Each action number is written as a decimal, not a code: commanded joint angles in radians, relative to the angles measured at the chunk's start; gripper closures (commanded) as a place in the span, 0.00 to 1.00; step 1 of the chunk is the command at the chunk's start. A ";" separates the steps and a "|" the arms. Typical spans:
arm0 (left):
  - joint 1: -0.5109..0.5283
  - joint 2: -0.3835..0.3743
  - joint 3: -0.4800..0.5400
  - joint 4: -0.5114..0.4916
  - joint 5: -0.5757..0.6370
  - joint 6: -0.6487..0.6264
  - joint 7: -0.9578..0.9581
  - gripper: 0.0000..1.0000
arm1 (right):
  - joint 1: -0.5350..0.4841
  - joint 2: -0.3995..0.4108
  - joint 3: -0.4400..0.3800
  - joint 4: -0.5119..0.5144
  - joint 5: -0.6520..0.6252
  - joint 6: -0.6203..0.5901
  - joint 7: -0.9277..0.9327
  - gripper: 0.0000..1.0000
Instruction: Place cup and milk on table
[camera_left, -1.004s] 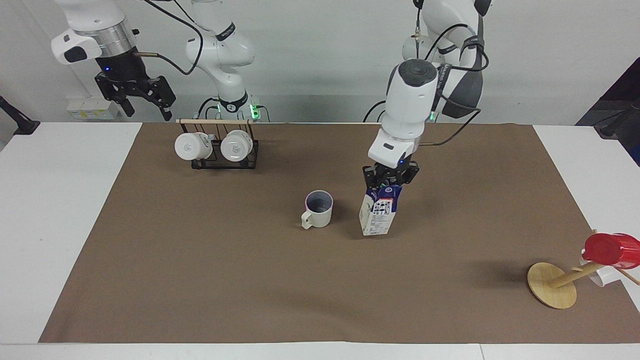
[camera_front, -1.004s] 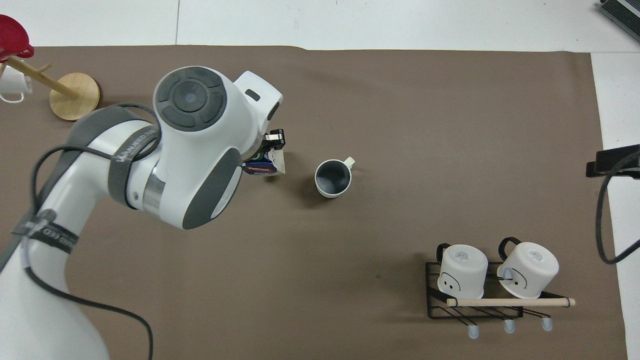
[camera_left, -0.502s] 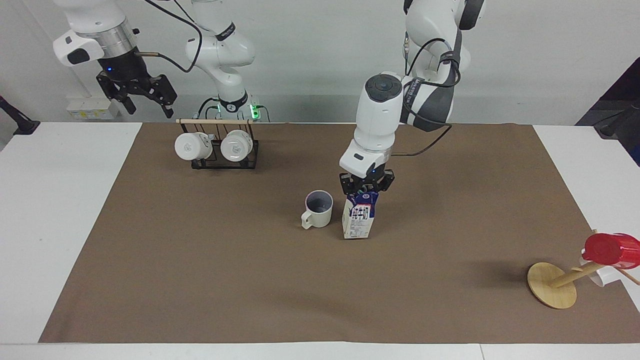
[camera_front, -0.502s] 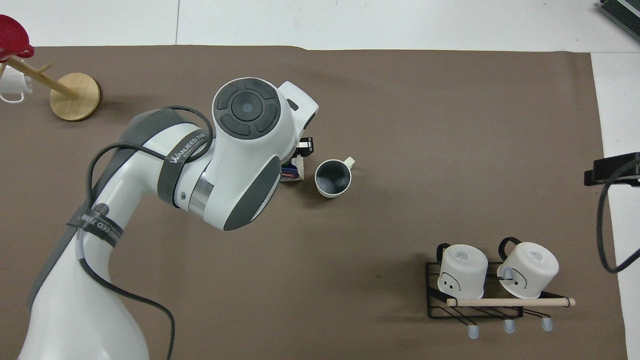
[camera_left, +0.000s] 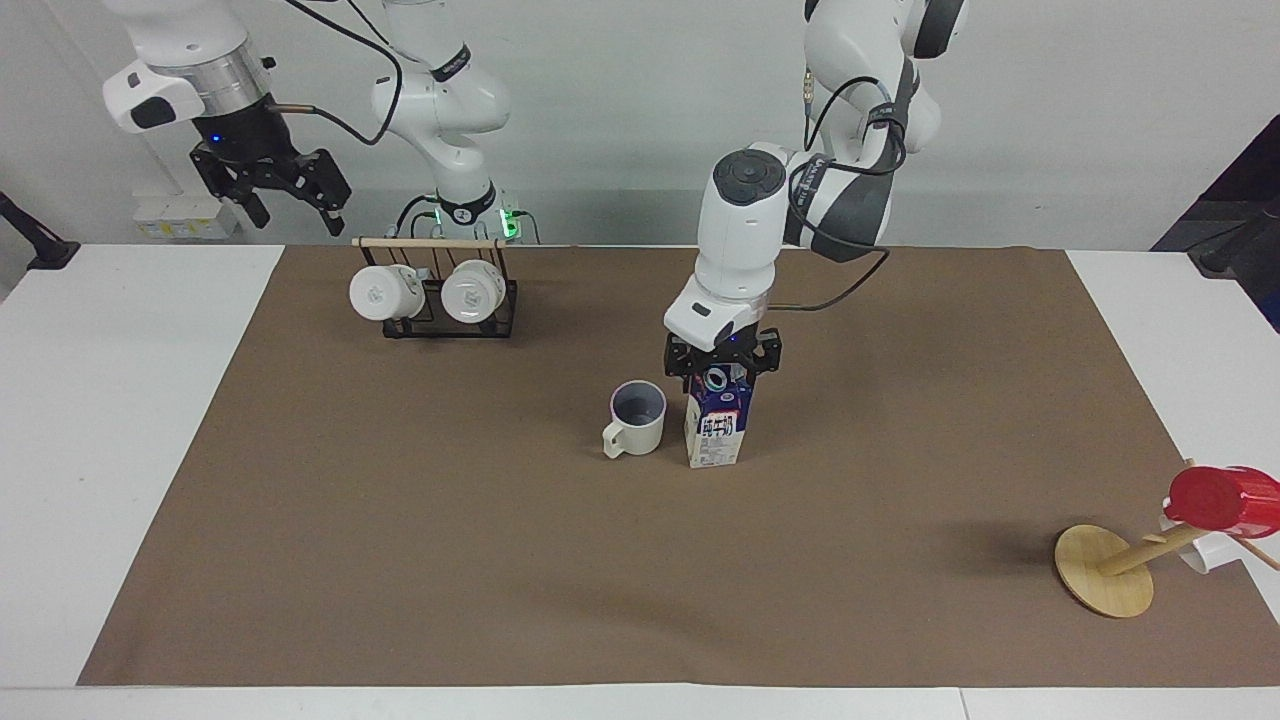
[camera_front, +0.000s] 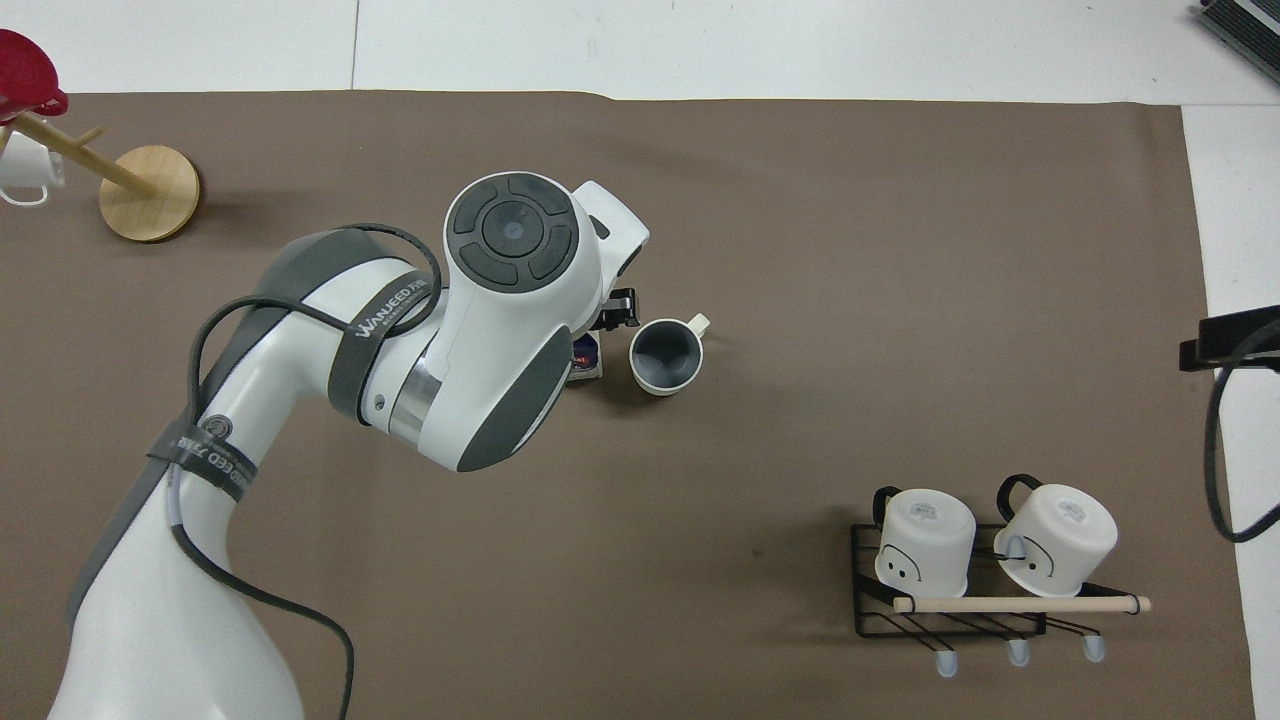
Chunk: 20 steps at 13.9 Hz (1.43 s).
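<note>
The cream-beige cup (camera_left: 637, 418) stands upright on the brown mat (camera_left: 400, 560) of the table, handle pointing away from the robots. The milk (camera_left: 715, 428) stands upright on the mat right beside the cup, toward the left arm's end. My left gripper (camera_left: 722, 372) is straight over the carton and almost fully open at its gabled top, with the round cap showing between the fingers. In the overhead view the left arm hides most of the milk (camera_front: 588, 356), and the cup (camera_front: 665, 357) is in full view. My right gripper (camera_left: 290, 195) waits open, high over the table's edge at the right arm's end.
A black wire rack (camera_left: 445, 318) with two white mugs stands near the robots toward the right arm's end. A wooden stand (camera_left: 1105, 570) carrying a red cup (camera_left: 1225, 498) and a white mug sits at the mat's corner at the left arm's end.
My left gripper has carried the milk sideways to the cup, where it stands upright on the mat. The right arm has hardly moved.
</note>
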 joint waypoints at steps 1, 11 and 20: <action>-0.002 -0.051 0.013 -0.034 0.015 0.001 0.012 0.00 | -0.010 -0.016 0.003 -0.012 -0.008 -0.003 -0.037 0.00; 0.250 -0.353 0.022 -0.051 0.001 -0.195 0.383 0.00 | -0.004 -0.003 0.017 0.005 -0.037 -0.035 -0.031 0.00; 0.539 -0.379 0.032 0.072 -0.027 -0.424 0.693 0.00 | -0.004 -0.008 0.023 0.007 -0.028 -0.031 0.022 0.00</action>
